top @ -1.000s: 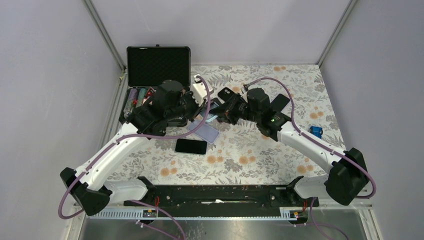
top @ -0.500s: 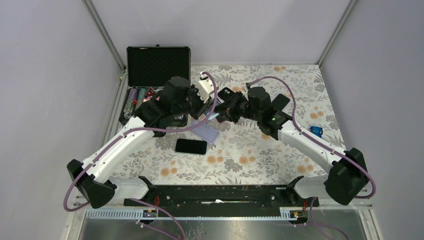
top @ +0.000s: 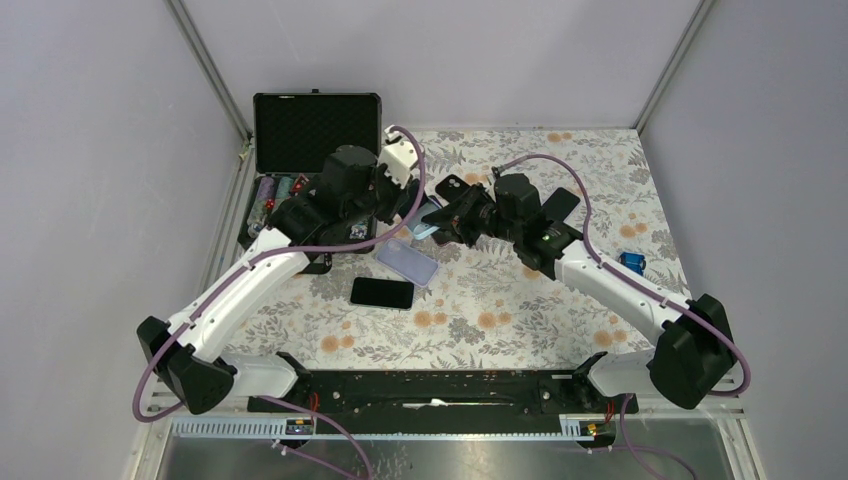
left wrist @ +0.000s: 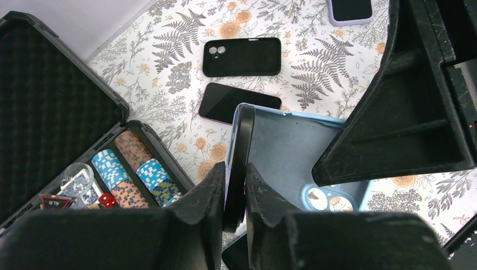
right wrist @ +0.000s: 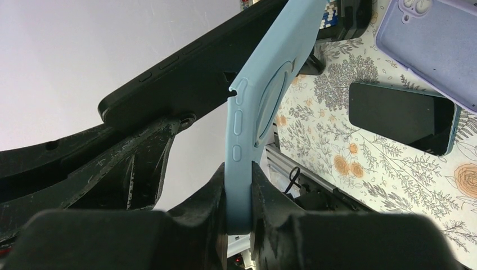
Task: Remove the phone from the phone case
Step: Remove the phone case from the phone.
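1. Your left gripper [left wrist: 236, 177] has its fingers pinched on the edge of the black phone [left wrist: 241, 132].
2. Your right gripper [right wrist: 239, 191] has its fingers clamped on the rim of the light-blue phone case [right wrist: 267, 73].
3. The phone angles out of the phone case, meeting it at one end. Both are held aloft between the arms.
4. On the table [top: 520, 310] below lie a purple case [top: 407, 262] and a spare dark phone [top: 382, 292].

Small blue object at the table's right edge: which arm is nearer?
Right. The right arm runs just beside the small blue object; the left arm is across the table.
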Tool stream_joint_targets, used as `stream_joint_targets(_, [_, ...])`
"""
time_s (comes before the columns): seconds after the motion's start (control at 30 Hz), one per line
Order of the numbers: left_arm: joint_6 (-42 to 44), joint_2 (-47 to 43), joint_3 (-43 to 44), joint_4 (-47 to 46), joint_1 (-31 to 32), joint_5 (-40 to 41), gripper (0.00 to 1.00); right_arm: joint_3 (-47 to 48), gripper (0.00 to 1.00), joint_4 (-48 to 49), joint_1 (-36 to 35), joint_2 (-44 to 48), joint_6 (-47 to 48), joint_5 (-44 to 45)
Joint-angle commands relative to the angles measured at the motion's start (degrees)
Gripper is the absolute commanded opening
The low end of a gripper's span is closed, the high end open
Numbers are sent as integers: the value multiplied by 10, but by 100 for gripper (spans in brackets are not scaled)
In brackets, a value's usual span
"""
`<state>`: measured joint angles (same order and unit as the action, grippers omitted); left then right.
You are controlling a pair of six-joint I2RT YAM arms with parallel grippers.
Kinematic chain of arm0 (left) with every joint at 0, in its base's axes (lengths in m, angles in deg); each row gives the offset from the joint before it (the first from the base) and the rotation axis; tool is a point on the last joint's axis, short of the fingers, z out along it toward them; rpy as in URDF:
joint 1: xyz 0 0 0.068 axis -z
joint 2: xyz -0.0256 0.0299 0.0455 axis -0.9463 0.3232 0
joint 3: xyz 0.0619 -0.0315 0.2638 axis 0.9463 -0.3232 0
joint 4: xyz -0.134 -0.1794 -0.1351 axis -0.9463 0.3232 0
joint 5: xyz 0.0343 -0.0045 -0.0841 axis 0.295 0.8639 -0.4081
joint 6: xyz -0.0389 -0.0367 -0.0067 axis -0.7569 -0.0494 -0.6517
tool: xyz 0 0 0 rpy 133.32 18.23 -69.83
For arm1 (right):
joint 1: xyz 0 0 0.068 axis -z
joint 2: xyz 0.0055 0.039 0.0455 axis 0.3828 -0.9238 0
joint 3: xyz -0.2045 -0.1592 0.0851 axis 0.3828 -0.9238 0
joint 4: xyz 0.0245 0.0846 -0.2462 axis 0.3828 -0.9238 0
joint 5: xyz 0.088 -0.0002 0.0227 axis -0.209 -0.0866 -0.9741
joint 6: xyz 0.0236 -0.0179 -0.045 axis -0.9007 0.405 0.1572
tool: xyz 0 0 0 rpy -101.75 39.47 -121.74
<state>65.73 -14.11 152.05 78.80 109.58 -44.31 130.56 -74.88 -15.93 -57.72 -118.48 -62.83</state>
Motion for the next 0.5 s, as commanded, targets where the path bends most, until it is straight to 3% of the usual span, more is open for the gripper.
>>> stream_joint_targets(0.0, [-18, 20, 9, -33, -11, -11, 11, 21, 0, 114, -15, 25, -8, -78])
stream_joint_targets(0.33, [-13, 20, 0, -20, -20, -75, 25, 4, 0, 114, -13, 31, -1, -75])
stream_joint_targets(0.47, [-12, 18, 4, -20, -23, -67, 5, 4, 0, 106, -12, 32, 5, -74])
